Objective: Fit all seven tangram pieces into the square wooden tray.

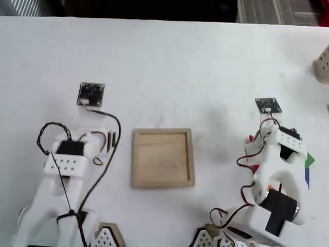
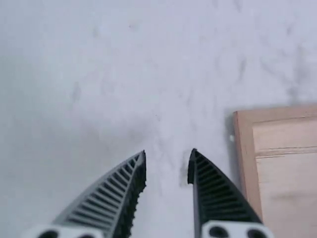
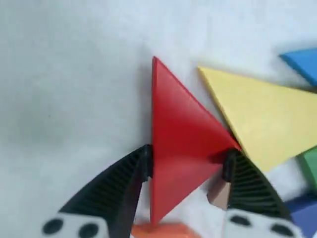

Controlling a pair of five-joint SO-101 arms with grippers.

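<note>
From above, the square wooden tray is seen in the middle of the white table, a little below the centre of the frame. Its sides run parallel to the frame edges and its pale floor is bare. The left arm is placed at the lower left and the right arm at the lower right, so the tray lies between them. At the right side of the right arm, a green piece and a blue piece are partly shown.

In the left wrist view, the left gripper is held over the bare table with its fingers spread and nothing between them. A corner of the tray is seen just beside one finger.

In the right wrist view, the red triangle is pinched by the right gripper. One finger is pressed on the long edge, the other on the opposite corner. The long edge runs straight away from the wrist, across the closing line. The piece is flat, bright red and lies on the table. Beside it a yellow triangle is laid — close, whether touching cannot be told. An orange piece is seen at the near tip of the red one.
</note>
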